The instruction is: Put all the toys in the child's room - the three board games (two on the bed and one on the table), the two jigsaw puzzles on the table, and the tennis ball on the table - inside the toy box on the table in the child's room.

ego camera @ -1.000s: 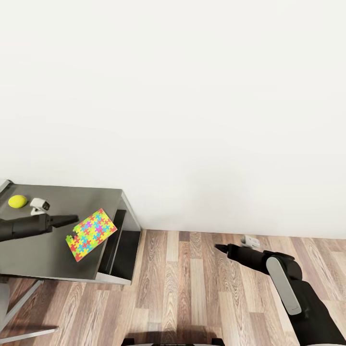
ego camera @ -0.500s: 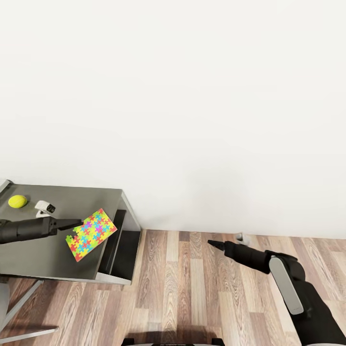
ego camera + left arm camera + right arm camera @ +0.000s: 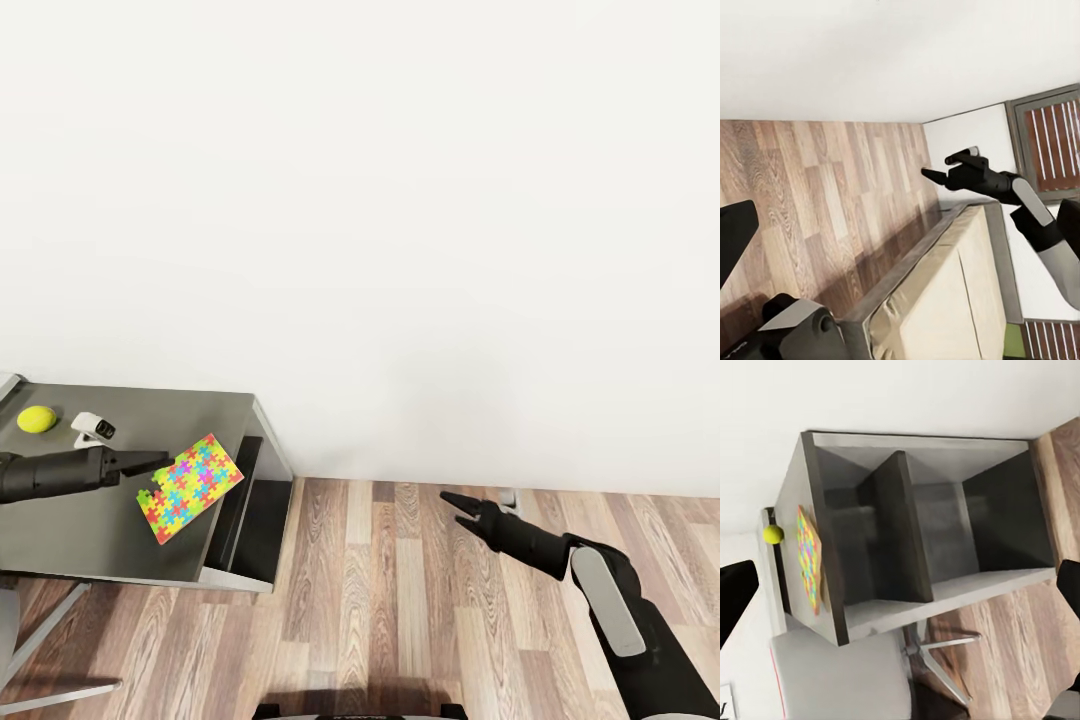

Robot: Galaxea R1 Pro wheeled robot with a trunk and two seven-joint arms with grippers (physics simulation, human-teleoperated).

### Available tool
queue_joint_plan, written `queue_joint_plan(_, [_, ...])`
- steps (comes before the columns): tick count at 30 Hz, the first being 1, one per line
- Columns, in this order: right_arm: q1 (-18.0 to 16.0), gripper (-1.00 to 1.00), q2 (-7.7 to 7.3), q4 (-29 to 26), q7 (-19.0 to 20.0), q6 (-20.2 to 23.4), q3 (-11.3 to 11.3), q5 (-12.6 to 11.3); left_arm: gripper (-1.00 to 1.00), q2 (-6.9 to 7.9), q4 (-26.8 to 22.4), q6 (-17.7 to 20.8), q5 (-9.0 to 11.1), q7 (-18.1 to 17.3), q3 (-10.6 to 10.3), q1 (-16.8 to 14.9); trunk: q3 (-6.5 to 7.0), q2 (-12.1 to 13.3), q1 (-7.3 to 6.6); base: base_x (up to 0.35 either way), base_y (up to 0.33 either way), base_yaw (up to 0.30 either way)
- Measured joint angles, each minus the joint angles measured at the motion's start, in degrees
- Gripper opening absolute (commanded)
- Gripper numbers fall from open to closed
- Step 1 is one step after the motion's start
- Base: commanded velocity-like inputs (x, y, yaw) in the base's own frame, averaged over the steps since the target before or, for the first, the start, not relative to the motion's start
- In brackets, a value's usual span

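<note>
Puzzle (image 3: 190, 487) lies flat near the dark worktop's (image 3: 120, 530) corner, with the tennis ball (image 3: 37, 419) farther back. The left end effector (image 3: 150, 462) hovers just beside the puzzle; I cannot tell if it is open. The right end effector (image 3: 455, 507) hangs open over the floor (image 3: 400, 600). The right wrist view shows shelves (image 3: 937, 540) under the worktop. The left wrist view shows the bed (image 3: 945, 300), cut off

The table (image 3: 120, 520) sits at the lower left of the head view, against the wall (image 3: 400, 200). On it, the ball (image 3: 37, 418) lies at the far left, and the puzzle (image 3: 190, 487) lies nearer the table's right edge, just above the shelves (image 3: 250, 510). The left gripper (image 3: 150, 461) hangs just left of the puzzle. The right gripper (image 3: 452, 508) hangs over the floor (image 3: 380, 620) at the lower right, well apart from the table.
</note>
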Motion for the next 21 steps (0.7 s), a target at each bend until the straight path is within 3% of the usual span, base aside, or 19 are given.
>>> queue_joint_plan(21, [0.0, 1.0, 0.17, 1.08, 0.05, -0.55, 0.29, -0.71, 1.0, 0.0, -0.45, -0.07, 1.27, 0.0, 0.07, 0.03, 0.43, 0.0, 0.0, 0.0, 0.023, 0.0])
